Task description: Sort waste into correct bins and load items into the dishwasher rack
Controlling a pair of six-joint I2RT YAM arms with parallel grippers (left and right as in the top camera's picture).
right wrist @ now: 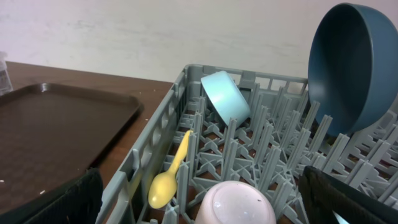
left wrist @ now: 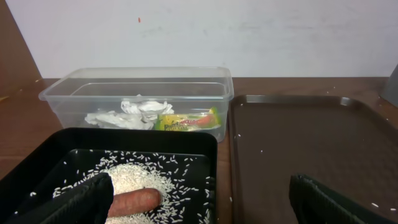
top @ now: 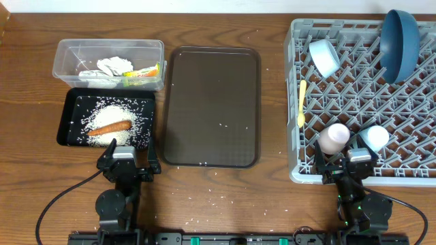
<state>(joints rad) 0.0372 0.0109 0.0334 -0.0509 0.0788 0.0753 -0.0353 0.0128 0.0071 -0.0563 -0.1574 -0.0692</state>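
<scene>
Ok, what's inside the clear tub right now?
The clear tub holds crumpled white tissue and a yellow-green-orange wrapper. Anything beneath the tissue is covered, so I cannot tell.

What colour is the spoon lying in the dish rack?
The spoon is pale yellow, clearest in the right wrist view.

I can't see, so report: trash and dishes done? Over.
Left hand, right hand open. Tissue, wrapper in tub; carrot, rice in black tray. Dishes in rack. Stray rice on table.
</scene>
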